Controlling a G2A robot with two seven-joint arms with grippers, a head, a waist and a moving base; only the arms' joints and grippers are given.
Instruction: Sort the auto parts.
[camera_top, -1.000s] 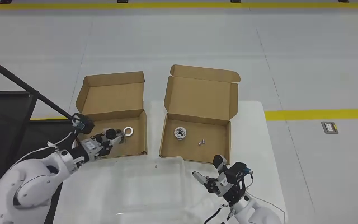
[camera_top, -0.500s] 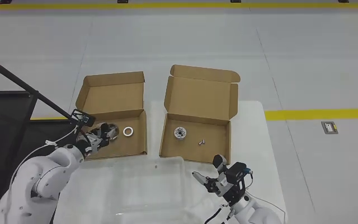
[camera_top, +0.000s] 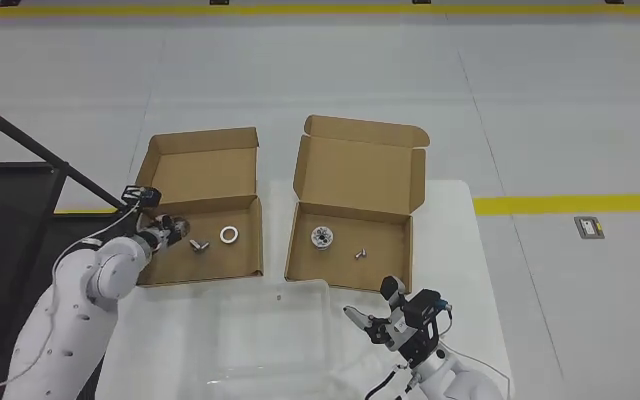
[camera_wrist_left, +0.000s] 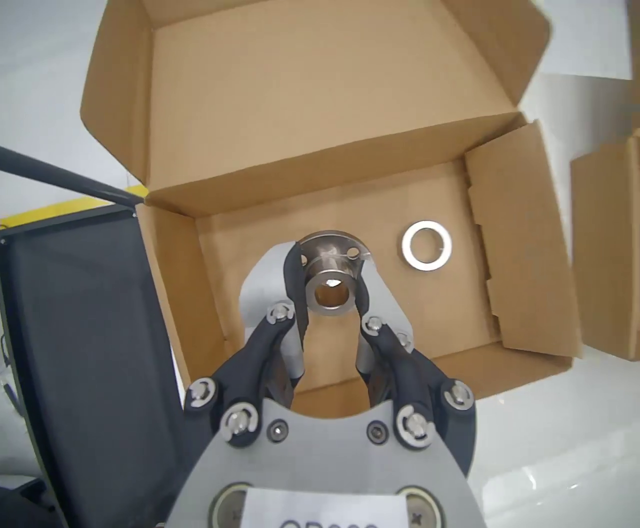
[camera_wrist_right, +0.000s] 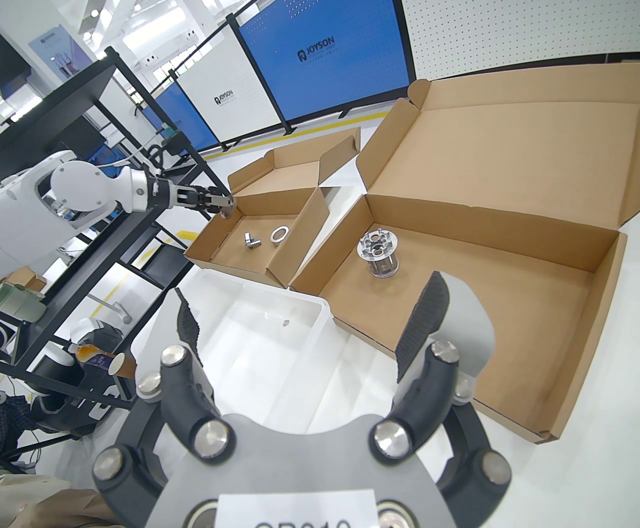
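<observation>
1. The left claw (camera_top: 176, 228) hangs at the far-left edge of the left cardboard box (camera_top: 225, 262), its fingers closed on a flanged metal sleeve.
2. The flanged metal sleeve (camera_top: 199, 244) is held between the claw's tips. In the left wrist view it shows in the gap between the two fingers, and the top view too has it in their grip.
3. A flat metal ring (camera_top: 229, 234) lies to the right of the sleeve in the left box, close to it but not touching.
4. The right cardboard box (camera_top: 385, 250) stands beside the left one, lid folded back and upright. It holds a round metal hub (camera_top: 321, 236) standing on end towards its left side, and a small bolt (camera_top: 360, 254) a little to the hub's right and nearer.
5. A clear plastic tray (camera_top: 250, 340) sits on the white bench (camera_top: 450, 230), on the near side of both boxes.
6. The right claw (camera_top: 369, 302) hovers at the tray's right end, just near of the right box. Its fingers are spread wide with nothing between them.
7. A black frame with a dark panel (camera_top: 25, 230) stands to the left of the bench, beside the left arm.
</observation>
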